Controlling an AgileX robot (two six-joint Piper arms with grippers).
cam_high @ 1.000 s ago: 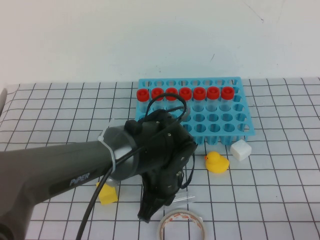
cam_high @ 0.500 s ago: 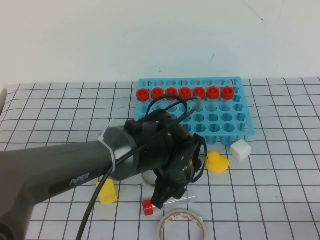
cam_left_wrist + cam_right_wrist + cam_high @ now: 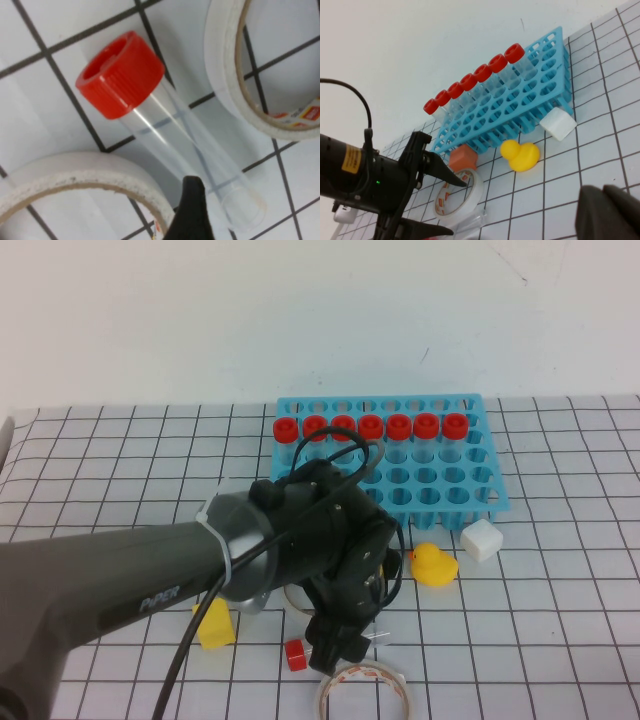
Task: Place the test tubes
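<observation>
as a clear, red-capped tube point(image 3: 167, 117) lies under the wide left gripper point(image 3: 456, 207), right gripper point(image 3: 607, 210) hangs shut right of the rack point(image 3: 450, 510).

**Q:** What fills the blue test tube rack point(image 3: 520, 95)?

**A:** Seven red-capped test tubes point(image 3: 482, 73), set along one inner row.

**Q:** What lies beside it?

**A:** A white cube point(image 3: 558, 124), a yellow rubber duck point(image 3: 520, 154), an orange block point(image 3: 463, 157) and a tape roll point(image 3: 476, 194).

**Q:** And the grippers?

**A:** The left gripper point(image 3: 458, 207), fingers spread, is at the tape roll. The right gripper point(image 3: 605, 210), closed, shows at the view's edge.
</observation>
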